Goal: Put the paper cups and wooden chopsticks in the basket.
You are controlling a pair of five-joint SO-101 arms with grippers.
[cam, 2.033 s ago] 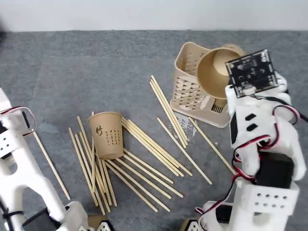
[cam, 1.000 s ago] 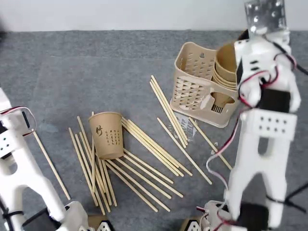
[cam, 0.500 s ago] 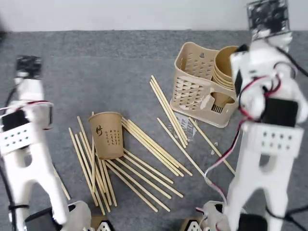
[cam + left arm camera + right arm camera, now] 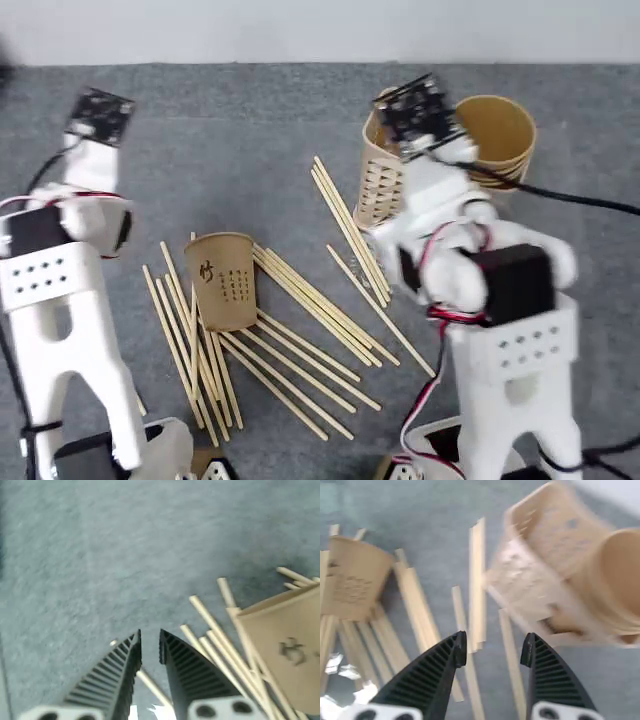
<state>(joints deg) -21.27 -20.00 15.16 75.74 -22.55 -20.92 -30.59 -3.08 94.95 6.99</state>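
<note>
Over the table's left side, your left gripper is open only a crack and holds nothing. One chopstick lies on the table under its tips. Just beside it the loose cup rests on the spread of chopsticks.

Your right gripper is about half open and empty. It hangs above the chopsticks that lie between the loose cup and the basket.

The basket sits toward the table's far right corner, with your right arm over part of it. A cup stack is in its right end.

The rest of the chopsticks fan across the middle of the table, from the basket's left side down toward the near edge. None that you can see are in the basket.
</note>
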